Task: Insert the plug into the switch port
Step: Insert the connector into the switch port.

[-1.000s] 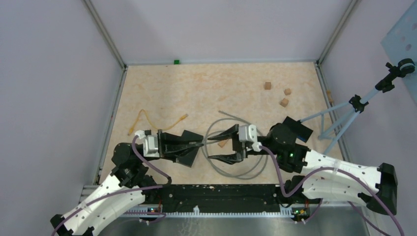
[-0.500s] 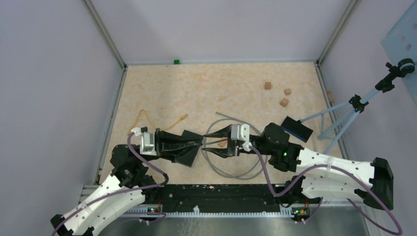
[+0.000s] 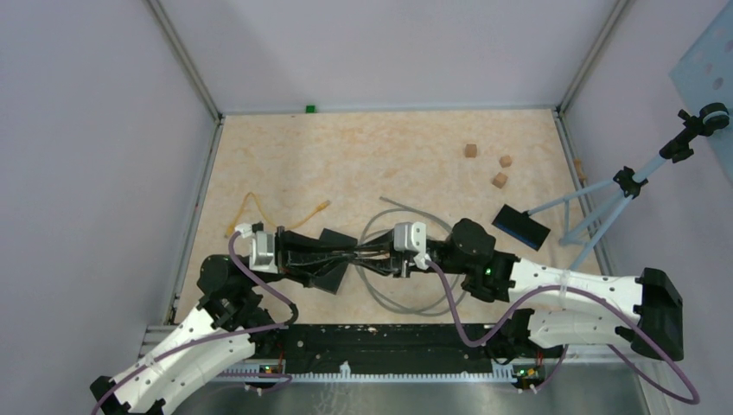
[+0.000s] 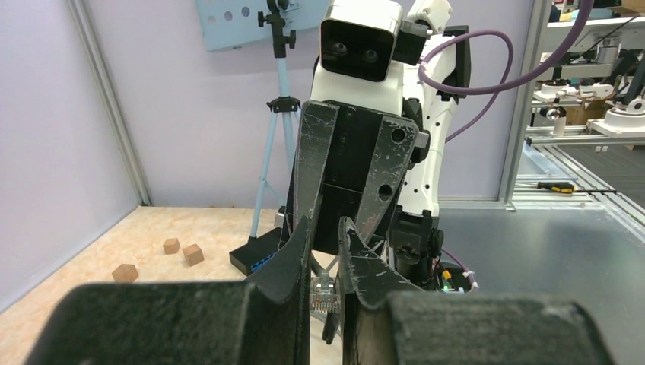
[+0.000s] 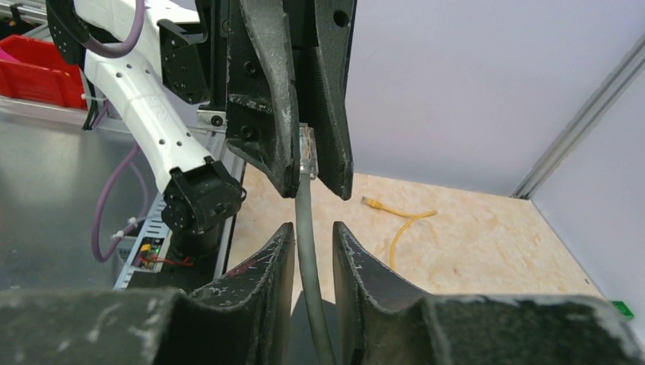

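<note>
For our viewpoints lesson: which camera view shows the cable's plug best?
The left wrist view: the clear plug sits close up, pinched between the fingers of the left gripper. The right wrist view shows it narrower, above its gray cable. The top view is too distant to make it out.

No writing can be read in any view.
The network switch (image 3: 521, 226) by the bench's (image 3: 363, 156) right edge shows a blue face, but any lettering on it is too small to make out. The white camera housing (image 4: 361, 38) on the right arm's wrist shows no legible marking. The small circuit boards (image 3: 529, 372) below the bench's near edge are too small to read.
</note>
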### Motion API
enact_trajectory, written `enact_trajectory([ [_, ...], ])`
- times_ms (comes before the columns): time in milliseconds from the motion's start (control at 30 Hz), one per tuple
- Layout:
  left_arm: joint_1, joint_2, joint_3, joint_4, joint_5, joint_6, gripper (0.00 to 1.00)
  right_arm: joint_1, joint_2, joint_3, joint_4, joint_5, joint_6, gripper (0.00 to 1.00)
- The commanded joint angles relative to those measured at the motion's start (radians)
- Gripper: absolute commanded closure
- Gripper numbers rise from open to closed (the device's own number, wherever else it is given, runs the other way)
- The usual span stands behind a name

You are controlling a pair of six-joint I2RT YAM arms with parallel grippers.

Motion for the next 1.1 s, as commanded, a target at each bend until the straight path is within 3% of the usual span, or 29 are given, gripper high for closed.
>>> enact_trajectory([
  [0, 0.0, -0.019, -0.01, 0.037, -0.025, -0.018, 1.0, 0.01, -0.005, 0.048, 0.084, -0.005, 0.023, 0.77],
  [67, -0.001, -0.025, -0.016, 0.034, -0.032, -0.021, 1.0, 0.01, -0.007, 0.048, 0.092, -0.005, 0.031, 0.72],
  [100, 0.0, -0.029, -0.018, 0.034, -0.034, -0.024, 1.0, 0.01, -0.008, 0.047, 0.096, -0.003, 0.035, 0.64],
  [200, 0.0, -0.038, -0.023, 0.034, -0.041, -0.028, 1.0, 0.01, -0.013, 0.038, 0.114, -0.001, 0.041, 0.62],
  [300, 0.0, -0.044, -0.027, 0.03, -0.046, -0.029, 1.0, 0.011, -0.015, 0.035, 0.126, 0.002, 0.045, 0.78],
  [367, 0.0, -0.045, -0.027, 0.029, -0.046, -0.031, 1.0, 0.011, -0.012, 0.036, 0.125, 0.0, 0.049, 0.98],
  [500, -0.001, -0.047, -0.024, 0.023, -0.05, -0.047, 1.0, 0.012, -0.014, 0.037, 0.106, 0.019, 0.05, 1.0],
  [533, 0.0, -0.049, -0.021, 0.023, -0.042, -0.049, 0.95, 0.011, -0.019, 0.037, 0.097, 0.038, 0.052, 1.0],
  [567, 0.0, -0.052, -0.013, 0.018, -0.026, -0.041, 0.73, 0.012, -0.025, 0.037, 0.078, 0.062, 0.053, 1.0],
  [600, 0.0, -0.059, -0.007, 0.011, -0.008, -0.03, 0.41, 0.011, -0.034, 0.038, 0.056, 0.084, 0.054, 1.0],
  [667, 0.0, -0.088, 0.006, -0.02, 0.015, 0.013, 0.16, 0.011, -0.055, 0.048, 0.003, 0.118, 0.043, 1.0],
  [767, -0.001, -0.148, 0.02, -0.081, 0.053, 0.091, 0.1, 0.012, -0.086, 0.065, -0.077, 0.141, 0.037, 1.0],
  [1067, 0.0, -0.26, 0.059, -0.276, 0.138, 0.251, 0.14, 0.011, -0.144, 0.098, -0.205, 0.06, 0.017, 1.0],
])
